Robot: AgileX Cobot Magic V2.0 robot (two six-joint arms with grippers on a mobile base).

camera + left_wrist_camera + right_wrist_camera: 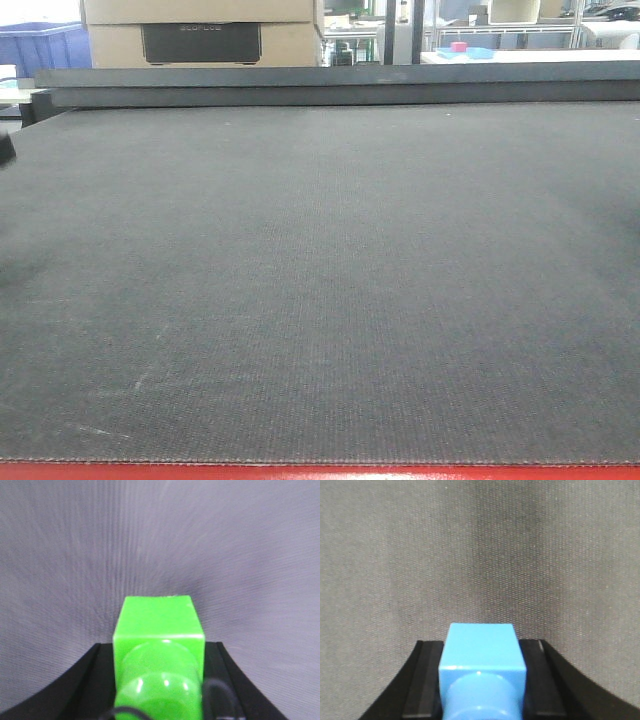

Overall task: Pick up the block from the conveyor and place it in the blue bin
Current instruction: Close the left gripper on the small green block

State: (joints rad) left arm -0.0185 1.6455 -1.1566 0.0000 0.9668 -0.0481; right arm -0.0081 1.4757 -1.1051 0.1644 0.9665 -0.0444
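Two blocks are held, with the grey conveyor [320, 280] belt behind them. The left tool [159, 647] pinches a green block [159, 622]. The right tool [482, 646] pinches a blue block [481, 652]. A blue bin [40, 45] stands past the belt's far left corner.

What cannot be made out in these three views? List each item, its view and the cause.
- Blue bin: front view, cut off by the frame's corner and a cardboard box.
- Green block in the left gripper: left wrist view, near end blurred, cropped below.
- Blue block in the right gripper: right wrist view, cropped below.
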